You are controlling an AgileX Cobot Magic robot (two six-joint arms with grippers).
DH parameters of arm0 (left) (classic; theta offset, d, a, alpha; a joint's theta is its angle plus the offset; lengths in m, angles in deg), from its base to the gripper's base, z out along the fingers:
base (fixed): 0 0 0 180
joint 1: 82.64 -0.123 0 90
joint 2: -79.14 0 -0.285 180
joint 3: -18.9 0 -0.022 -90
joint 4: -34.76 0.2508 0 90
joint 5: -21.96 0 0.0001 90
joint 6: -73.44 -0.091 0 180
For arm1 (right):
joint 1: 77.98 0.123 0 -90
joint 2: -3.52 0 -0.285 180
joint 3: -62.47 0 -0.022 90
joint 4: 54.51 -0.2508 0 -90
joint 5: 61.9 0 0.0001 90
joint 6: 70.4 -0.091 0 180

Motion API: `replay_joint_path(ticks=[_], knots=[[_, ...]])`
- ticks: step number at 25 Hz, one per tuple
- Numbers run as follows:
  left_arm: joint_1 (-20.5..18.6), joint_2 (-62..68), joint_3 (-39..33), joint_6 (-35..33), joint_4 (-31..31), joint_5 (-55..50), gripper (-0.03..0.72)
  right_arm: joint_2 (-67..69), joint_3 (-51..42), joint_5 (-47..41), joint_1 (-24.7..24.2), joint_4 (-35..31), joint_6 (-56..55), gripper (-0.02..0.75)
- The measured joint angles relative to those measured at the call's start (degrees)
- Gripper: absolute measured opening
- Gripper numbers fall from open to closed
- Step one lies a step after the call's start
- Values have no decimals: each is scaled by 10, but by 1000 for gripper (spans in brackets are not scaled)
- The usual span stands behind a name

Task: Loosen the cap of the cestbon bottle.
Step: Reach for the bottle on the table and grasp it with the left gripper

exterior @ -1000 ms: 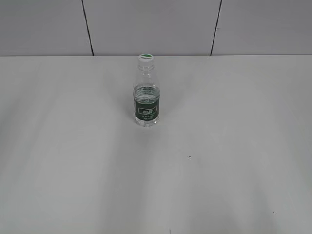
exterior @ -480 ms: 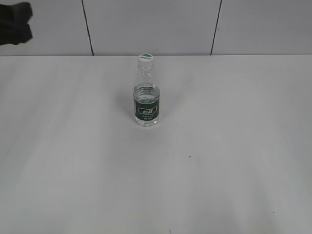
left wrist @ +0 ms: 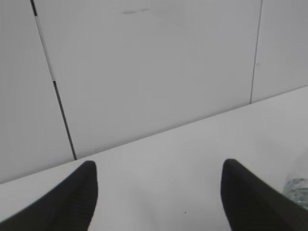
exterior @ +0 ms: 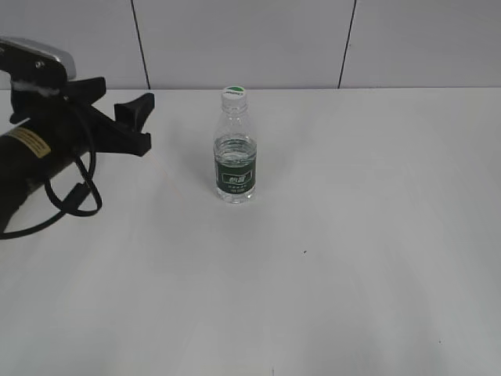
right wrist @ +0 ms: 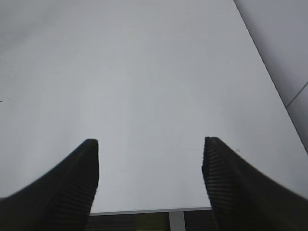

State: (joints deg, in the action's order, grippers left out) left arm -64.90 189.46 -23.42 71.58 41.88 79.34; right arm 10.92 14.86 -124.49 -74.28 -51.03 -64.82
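The cestbon bottle (exterior: 235,164) stands upright near the back middle of the white table, clear with a dark green label. Its white cap (exterior: 234,95) with a green mark sits on the neck. A sliver of the bottle shows at the right edge of the left wrist view (left wrist: 297,186). My left gripper (exterior: 141,124) is open and empty, above the table to the left of the bottle, fingers pointing toward it; its fingers also show in the left wrist view (left wrist: 159,171). My right gripper (right wrist: 150,149) is open and empty over bare table; it is out of the exterior view.
The white table (exterior: 329,258) runs back to a grey panelled wall (exterior: 250,39) with dark seams. The right wrist view shows a table edge (right wrist: 154,211) below the fingers. A black cable (exterior: 70,200) loops under the left arm.
The left arm has come in from the left edge of the exterior view and moved right toward the bottle. The bottle has not moved.
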Motion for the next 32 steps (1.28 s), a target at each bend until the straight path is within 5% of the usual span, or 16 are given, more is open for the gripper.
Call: replay_joint_path(ticks=[5, 12, 24, 32], knots=[[1, 98, 1, 25, 48, 101, 486, 0, 0, 0, 0, 0, 0, 515], [1, 170, 1, 46, 161, 113, 486, 0, 0, 0, 0, 0, 0, 515], [10, 178, 1, 50, 210, 115, 488, 0, 0, 0, 0, 0, 0, 515], [10, 203, 23, 65, 221, 117, 558, 0, 0, 0, 0, 0, 0, 515]])
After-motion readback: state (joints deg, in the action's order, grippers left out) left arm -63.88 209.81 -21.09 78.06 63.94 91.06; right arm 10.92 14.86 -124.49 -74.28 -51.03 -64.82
